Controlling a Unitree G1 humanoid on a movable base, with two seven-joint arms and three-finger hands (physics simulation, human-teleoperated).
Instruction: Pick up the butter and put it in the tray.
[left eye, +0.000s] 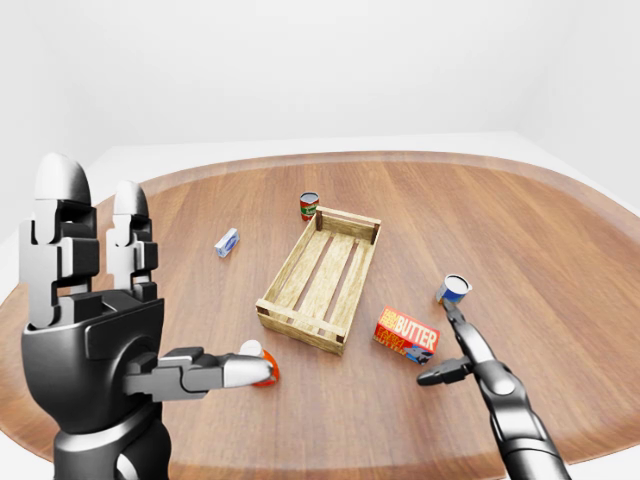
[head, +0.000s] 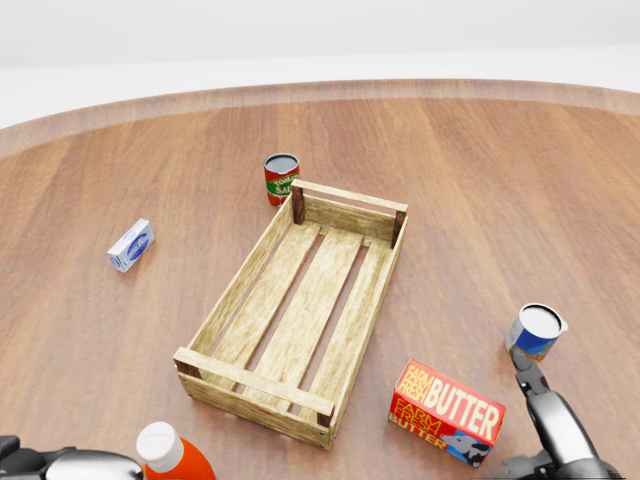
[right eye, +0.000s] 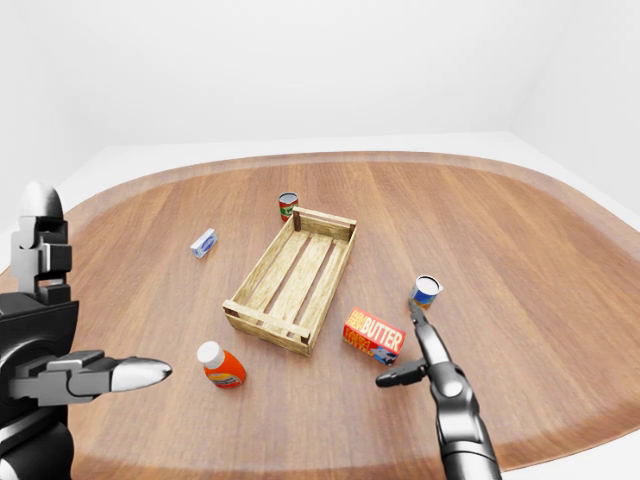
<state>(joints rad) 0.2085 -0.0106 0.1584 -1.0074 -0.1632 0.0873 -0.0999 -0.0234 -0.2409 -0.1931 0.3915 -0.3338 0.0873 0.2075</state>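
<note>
Hovering right hand (right eye: 408, 352) (fingers splayed) beside butter (head: 447, 412)

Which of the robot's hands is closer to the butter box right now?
The right. Its right hand hovers open just right of the butter box, not touching it. The left hand is raised open at the left edge of the left-eye view, well away, beyond the orange bottle.

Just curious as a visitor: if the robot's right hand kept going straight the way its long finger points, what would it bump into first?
Probably the blue and white cup, just beyond the right hand; depth is unclear.
</note>
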